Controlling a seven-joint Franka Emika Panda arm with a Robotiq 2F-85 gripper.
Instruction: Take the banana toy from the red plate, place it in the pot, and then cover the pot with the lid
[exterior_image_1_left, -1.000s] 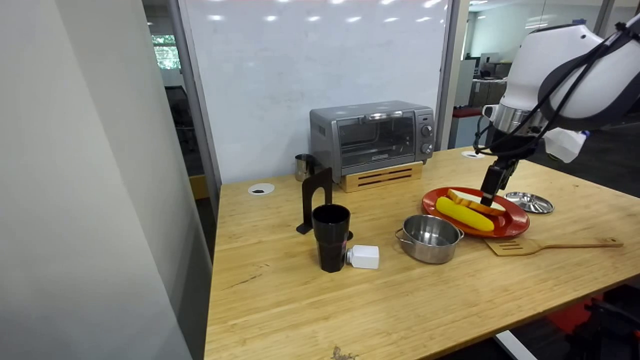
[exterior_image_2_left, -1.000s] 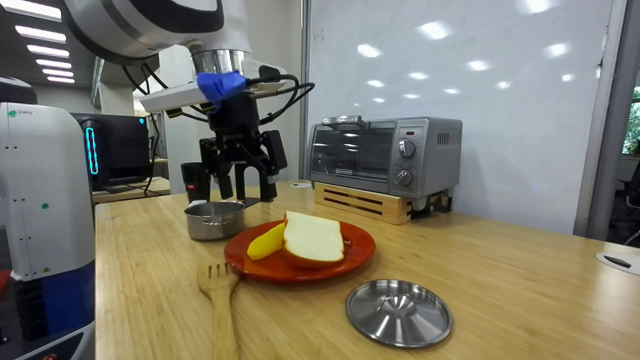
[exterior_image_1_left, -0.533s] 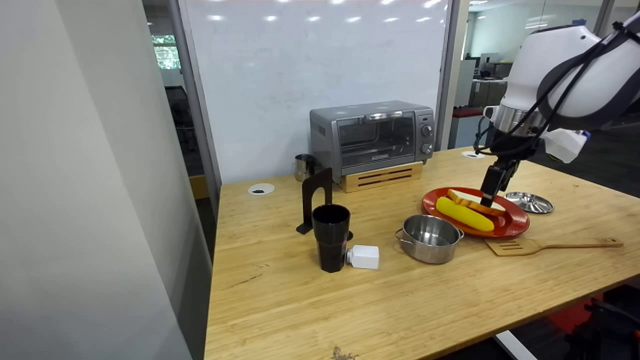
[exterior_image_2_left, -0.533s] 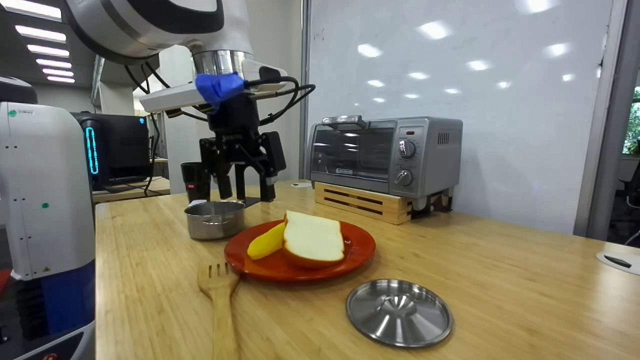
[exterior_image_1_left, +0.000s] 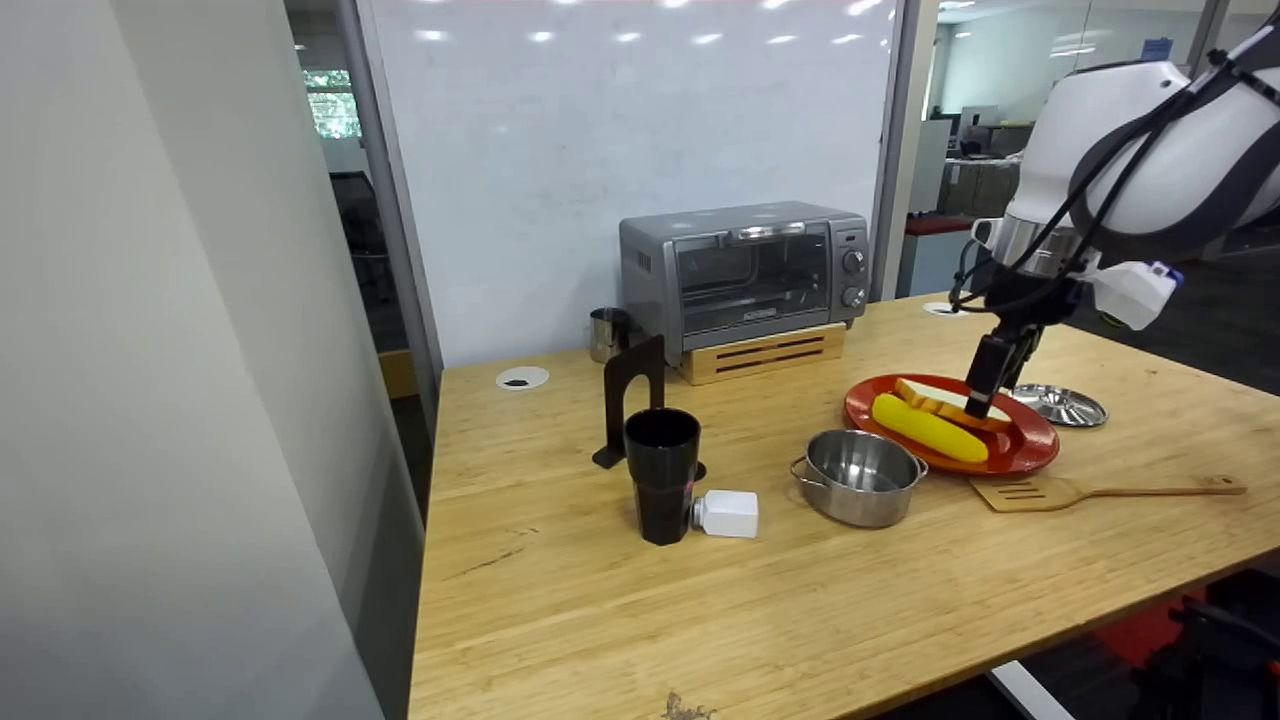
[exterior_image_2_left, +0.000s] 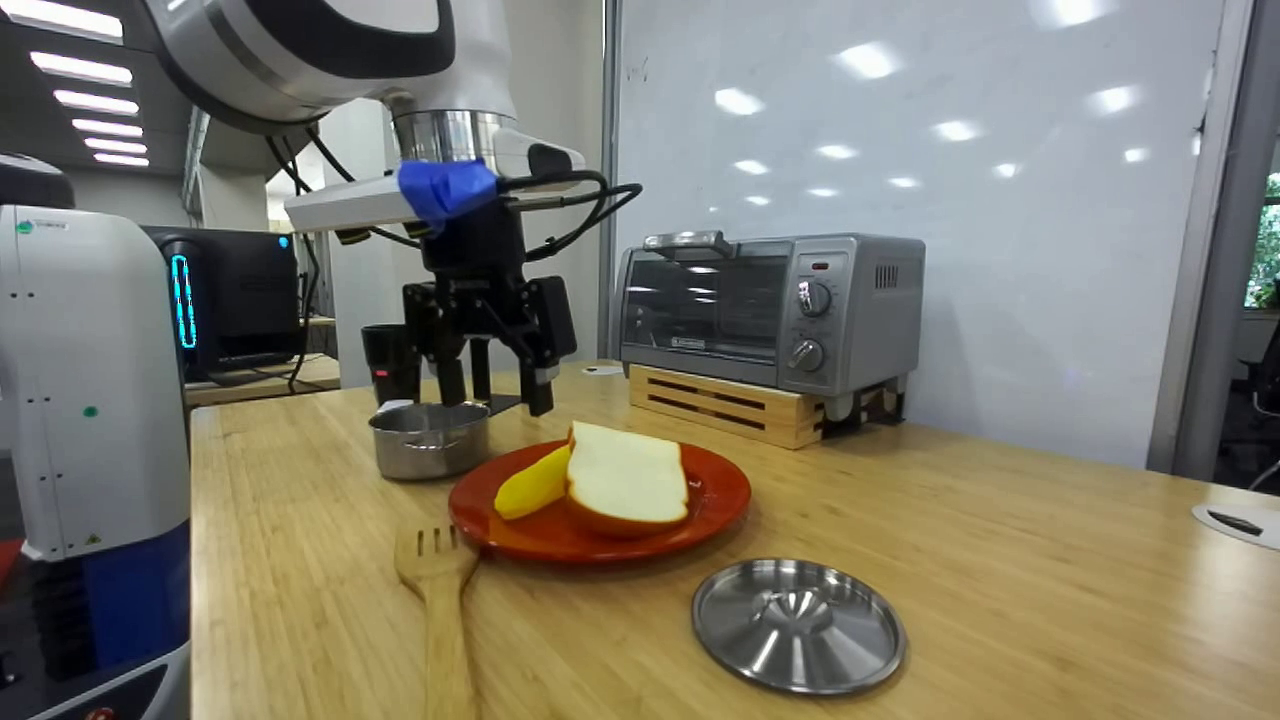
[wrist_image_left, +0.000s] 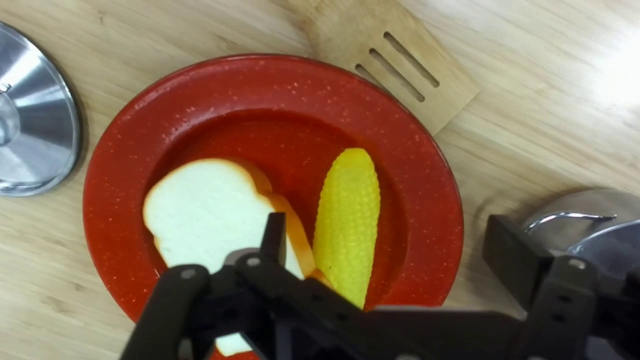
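The yellow toy (wrist_image_left: 347, 220) that the task calls a banana has kernel-like bumps, like a corn cob, in the wrist view. It lies on the red plate (wrist_image_left: 435, 240) against a bread slice (wrist_image_left: 210, 210). Above them my gripper (wrist_image_left: 387, 240) is open with nothing held; one finger is over the bread, the other past the plate's rim toward the pot (wrist_image_left: 595, 200). Both exterior views show the gripper (exterior_image_1_left: 979, 409) pointing down. The uncovered steel pot (exterior_image_1_left: 860, 500) stands beside the plate. On the plate's opposite side the silvery lid (exterior_image_2_left: 800, 630) lies flat, knob up.
A wooden spatula (exterior_image_1_left: 1060, 490) lies with its blade by the plate's rim. A black cup (exterior_image_1_left: 662, 490), a white bottle (exterior_image_1_left: 728, 514) on its side and a black stand (exterior_image_1_left: 617, 400) are beyond the pot. Behind stands a toaster oven (exterior_image_1_left: 750, 275) on a wooden rack.
The arm has come down slightly over the last half second, bringing the gripper lower over the plate. Its jaws are as wide as before, and the objects have stayed put.
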